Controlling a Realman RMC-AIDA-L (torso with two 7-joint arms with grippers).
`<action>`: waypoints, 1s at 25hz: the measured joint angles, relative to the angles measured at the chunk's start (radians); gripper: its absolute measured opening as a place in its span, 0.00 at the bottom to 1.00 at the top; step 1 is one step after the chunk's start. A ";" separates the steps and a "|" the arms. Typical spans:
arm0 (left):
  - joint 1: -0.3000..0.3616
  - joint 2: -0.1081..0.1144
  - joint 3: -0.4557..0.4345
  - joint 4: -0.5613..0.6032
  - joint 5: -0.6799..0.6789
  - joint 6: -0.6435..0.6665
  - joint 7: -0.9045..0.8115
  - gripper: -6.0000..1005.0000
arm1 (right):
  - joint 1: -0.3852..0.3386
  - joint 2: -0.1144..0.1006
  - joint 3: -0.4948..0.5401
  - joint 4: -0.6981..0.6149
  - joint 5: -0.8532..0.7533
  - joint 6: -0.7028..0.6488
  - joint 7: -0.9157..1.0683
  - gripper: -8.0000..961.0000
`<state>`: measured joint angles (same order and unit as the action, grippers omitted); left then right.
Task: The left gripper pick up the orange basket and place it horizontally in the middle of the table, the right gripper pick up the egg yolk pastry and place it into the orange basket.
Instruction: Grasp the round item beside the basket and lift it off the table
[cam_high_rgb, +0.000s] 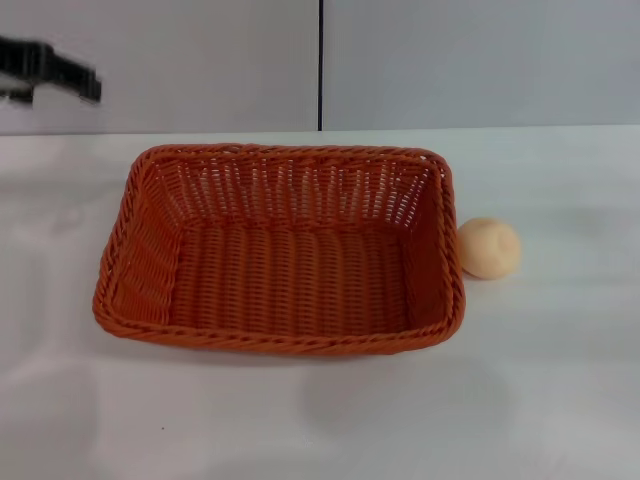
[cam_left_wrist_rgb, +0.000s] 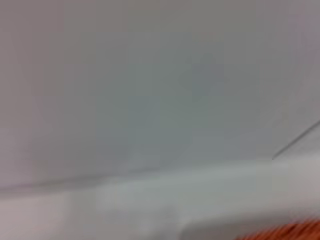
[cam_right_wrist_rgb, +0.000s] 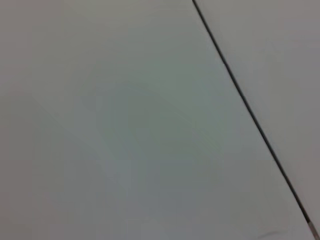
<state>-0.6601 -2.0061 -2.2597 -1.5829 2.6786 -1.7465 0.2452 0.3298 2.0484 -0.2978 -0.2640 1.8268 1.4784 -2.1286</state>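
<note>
Nearest us, bare table (cam_high_rgb: 320, 420) runs across the front. Behind it we see the basket (cam_high_rgb: 280, 250) sitting flat near the middle, open side up, its long axis running left to right across our view, its sloping walls flaring out to the braided rim. It looks already set horizontally, so we judge the basket step done or nearly so. Just beside its right end, right up against the rim with no gap showing, lies the pastry (cam_high_rgb: 489, 248), round and with no axis to speak of. It is on the right arm's side, so the drop into the basket would be a short carry leftward over the right rim.

Farther back, at the far left edge and raised above the table, we see the left gripper (cam_high_rgb: 55, 72), well apart from the basket; we cannot tell whether its fingers are spread or pressed together. The right gripper is not in view.
</note>
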 joint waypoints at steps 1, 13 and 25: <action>0.022 -0.010 -0.026 -0.021 -0.036 0.018 0.031 0.76 | 0.000 0.000 0.000 0.000 0.000 0.000 0.000 0.68; 0.373 -0.048 -0.278 0.293 -0.895 0.279 0.761 0.65 | -0.037 -0.001 0.007 -0.044 0.000 0.093 0.131 0.68; 0.473 -0.055 -0.323 0.660 -1.221 0.128 1.493 0.26 | -0.066 -0.013 -0.004 -0.047 -0.105 0.147 0.194 0.68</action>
<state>-0.1867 -2.0613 -2.5832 -0.9224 1.4580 -1.6186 1.7386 0.2636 2.0350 -0.3021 -0.3114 1.7221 1.6254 -1.9349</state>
